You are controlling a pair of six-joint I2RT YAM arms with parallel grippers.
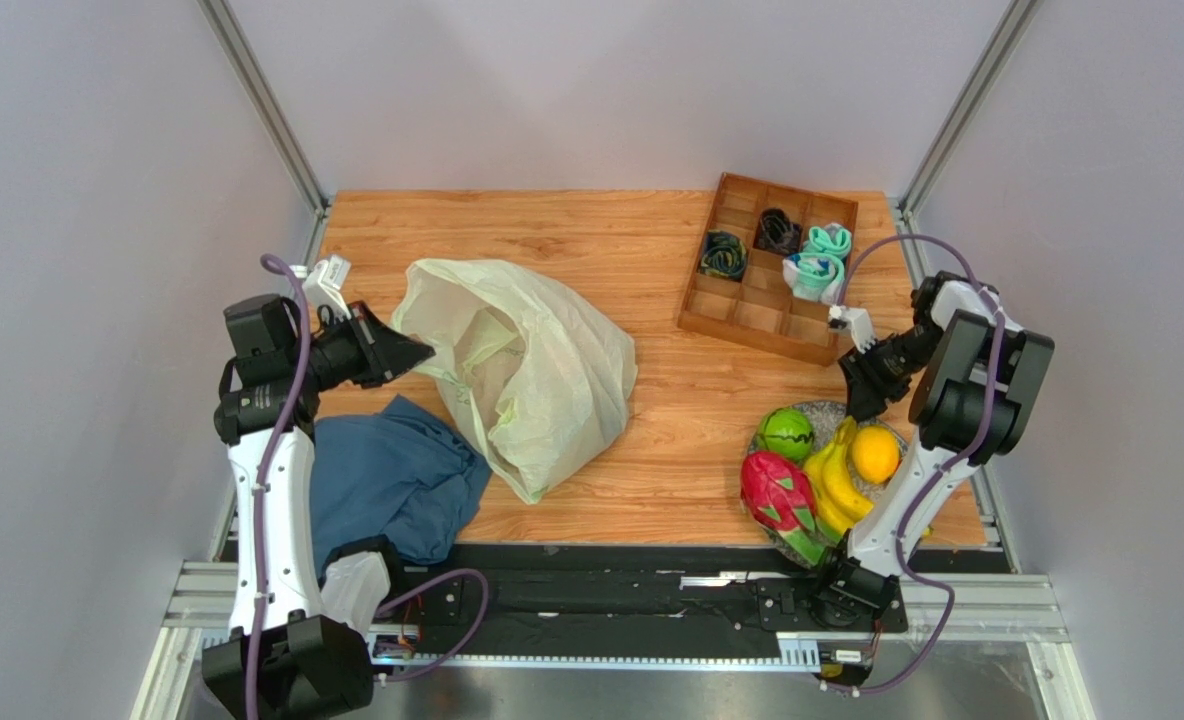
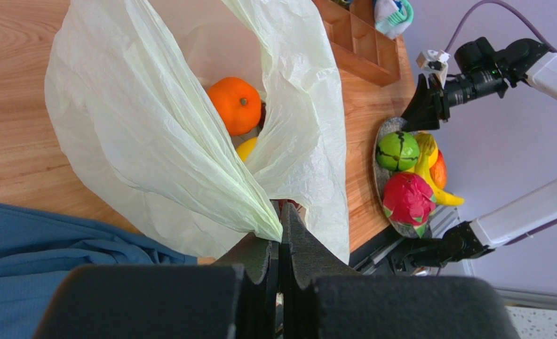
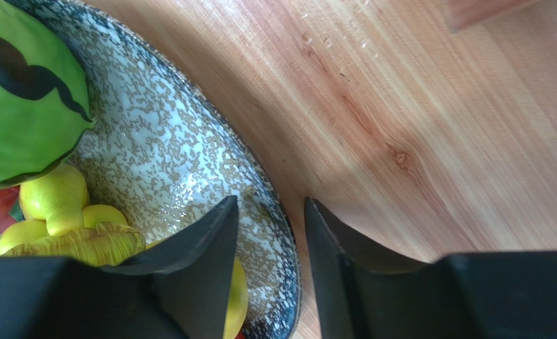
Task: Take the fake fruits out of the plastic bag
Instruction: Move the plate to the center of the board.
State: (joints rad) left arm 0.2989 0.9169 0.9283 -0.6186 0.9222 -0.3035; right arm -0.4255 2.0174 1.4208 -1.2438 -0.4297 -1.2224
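The left arm reaches in from the left edge, its left gripper [image 2: 280, 220] clamped on the rim of the plastic bag [image 1: 531, 375] at mid-table. An orange [image 2: 235, 104] lies inside the bag. The right gripper [image 3: 271, 205] hangs slightly parted and empty over the plate [image 3: 189, 162] at the near right corner of the wooden table [image 1: 553, 240]. A blue cloth [image 1: 388, 480] lies by the near left corner, and a divided tray [image 1: 771, 270] sits at the far right.

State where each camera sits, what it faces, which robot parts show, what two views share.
Top external: above, behind the bases, looking down on the table; left arm, right arm show.
Left wrist: on the left arm, facing into the plastic bag; left end effector shut on its edge.
Right wrist: on the right arm, facing down at the plate; right end effector open.
Shared: top and left wrist show the bag.
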